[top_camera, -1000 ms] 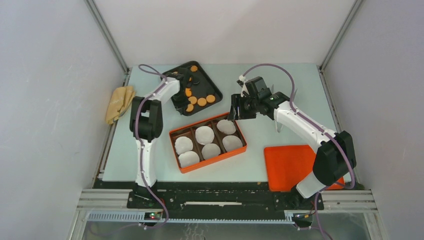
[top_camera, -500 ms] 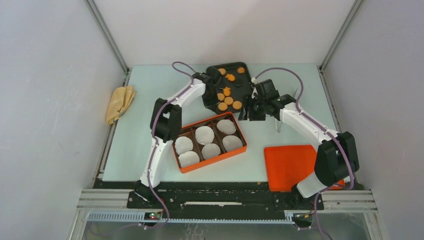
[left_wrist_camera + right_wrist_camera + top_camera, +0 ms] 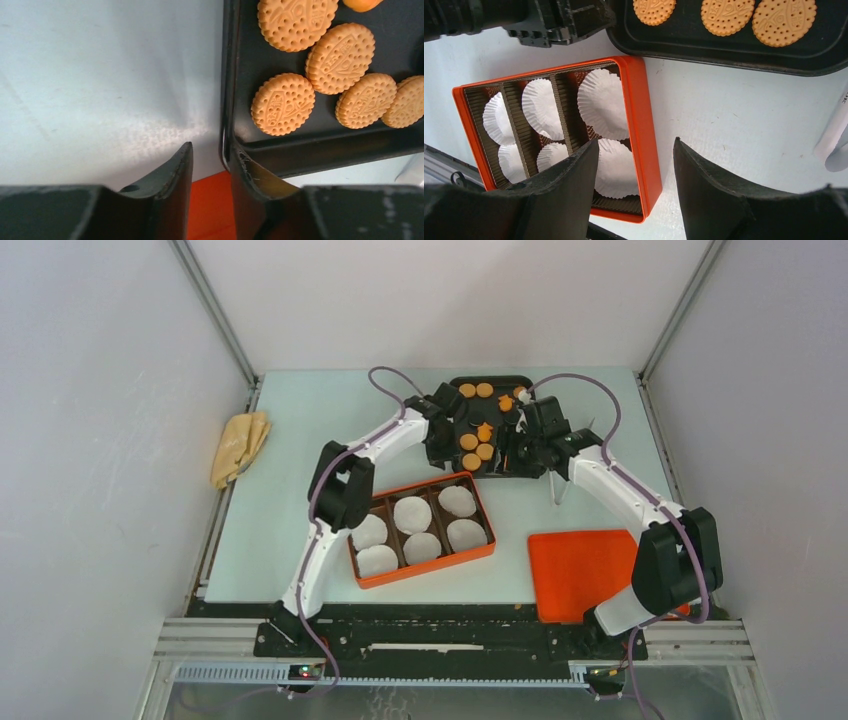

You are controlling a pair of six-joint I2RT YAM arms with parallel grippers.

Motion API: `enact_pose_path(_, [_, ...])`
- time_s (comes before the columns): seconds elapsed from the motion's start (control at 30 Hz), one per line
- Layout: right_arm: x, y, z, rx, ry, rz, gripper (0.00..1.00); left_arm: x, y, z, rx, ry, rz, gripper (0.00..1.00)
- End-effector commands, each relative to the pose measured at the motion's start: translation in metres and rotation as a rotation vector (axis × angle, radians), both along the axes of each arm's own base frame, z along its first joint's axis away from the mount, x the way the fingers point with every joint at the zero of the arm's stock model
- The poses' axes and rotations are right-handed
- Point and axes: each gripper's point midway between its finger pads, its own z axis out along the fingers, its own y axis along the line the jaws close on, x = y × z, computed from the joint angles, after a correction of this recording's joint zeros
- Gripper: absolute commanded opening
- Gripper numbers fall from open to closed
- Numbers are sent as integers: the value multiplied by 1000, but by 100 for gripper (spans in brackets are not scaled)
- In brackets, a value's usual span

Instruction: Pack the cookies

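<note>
The left gripper [image 3: 210, 150] sits at the tray's [image 3: 300, 150] near corner with its jaws slightly parted around the rim: one finger [image 3: 252, 180] lies against the rim, the other stands clear of it over the table [image 3: 100, 75], so nothing is pinched. The right gripper [image 3: 635, 142] hangs with its jaws spread wide and nothing between them, above the table just beside the box's [image 3: 636, 100] corner and near the tray's other side. From above, the two grippers [image 3: 437, 430] [image 3: 512, 452] flank the black tray [image 3: 497, 378] at the far middle of the table. The cookies [image 3: 470, 442] all lie on that tray, orange discs in loose clusters. In front of it sits the orange box [image 3: 420, 570], its three cells each holding two white liners [image 3: 412, 513] and no cookie. An orange lid [image 3: 580, 570] lies to the right, a tan cloth [image 3: 240, 445] at the left edge.
</note>
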Motion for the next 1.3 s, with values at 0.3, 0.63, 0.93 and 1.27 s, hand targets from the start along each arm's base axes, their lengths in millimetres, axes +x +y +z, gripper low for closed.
enact_pose_path(0.3, [-8, -8, 8, -35, -44, -13, 65, -60, 102, 129, 134, -294, 164, 8])
enact_pose_path(0.63, [1, -42, 2, -31, 11, -138, 66, -121, 119, 23, 208, -55, 156, 0])
enact_pose_path(0.93, [18, -112, -28, -202, 103, -373, 73, -90, 135, 1, 275, -34, 193, 0])
enact_pose_path(1.27, [11, -135, -83, -343, 255, -416, 72, -84, 154, 2, 243, -33, 167, 0])
